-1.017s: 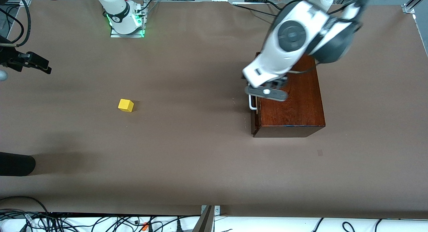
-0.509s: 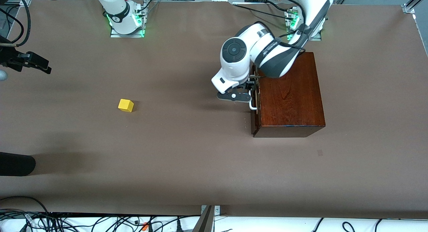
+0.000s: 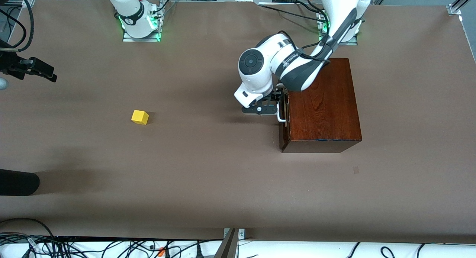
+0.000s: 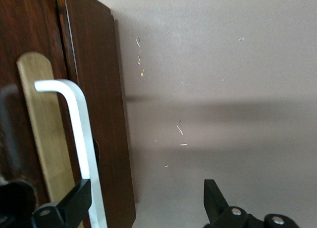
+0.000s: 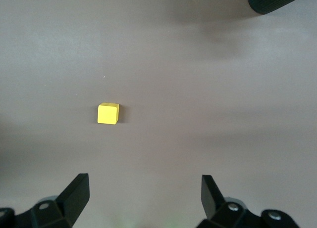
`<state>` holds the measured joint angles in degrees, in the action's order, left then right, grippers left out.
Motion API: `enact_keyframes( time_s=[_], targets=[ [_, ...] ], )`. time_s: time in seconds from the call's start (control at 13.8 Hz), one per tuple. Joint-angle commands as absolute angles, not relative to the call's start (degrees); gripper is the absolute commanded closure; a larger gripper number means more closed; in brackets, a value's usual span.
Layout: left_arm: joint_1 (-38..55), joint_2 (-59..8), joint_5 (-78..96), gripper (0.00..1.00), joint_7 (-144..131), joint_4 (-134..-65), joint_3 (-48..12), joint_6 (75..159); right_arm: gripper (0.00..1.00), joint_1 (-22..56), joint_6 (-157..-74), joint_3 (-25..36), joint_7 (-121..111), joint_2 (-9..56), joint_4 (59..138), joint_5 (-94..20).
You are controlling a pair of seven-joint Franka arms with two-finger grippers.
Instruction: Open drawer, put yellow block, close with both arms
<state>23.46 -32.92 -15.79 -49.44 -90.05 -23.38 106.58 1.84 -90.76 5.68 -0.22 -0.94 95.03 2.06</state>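
Standing spread at the white handle (image 4: 79, 134), the left gripper (image 4: 143, 208) had not yet opened the drawer (image 3: 282, 118), while the right gripper (image 5: 143, 198) waited, equally spread, above the untouched yellow block (image 5: 108, 114).

Robotics lab. Brown-covered table (image 3: 208, 183), aluminium framing (image 3: 459, 3) (cable tangle (image 3: 74, 245) along the near edge). Arm bases (image 3: 140, 25) bolted down, lit green.
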Motion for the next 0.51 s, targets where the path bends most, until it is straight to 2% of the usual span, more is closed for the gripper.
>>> enact_keyframes(
  time_s=[0.0,0.44],
  targets=[
    [24.35,-32.78,-17.84,0.00,-51.42,-90.18,-22.85,105.38,0.00,1.76,-90.18,6.06,0.35,-1.58,94.66,1.23],
    [24.17,-32.78,-21.27,0.00,-51.59,-90.18,-22.94,103.71,0.00,1.76,-90.18,5.89,0.44,-1.58,94.66,1.23]
  ],
)
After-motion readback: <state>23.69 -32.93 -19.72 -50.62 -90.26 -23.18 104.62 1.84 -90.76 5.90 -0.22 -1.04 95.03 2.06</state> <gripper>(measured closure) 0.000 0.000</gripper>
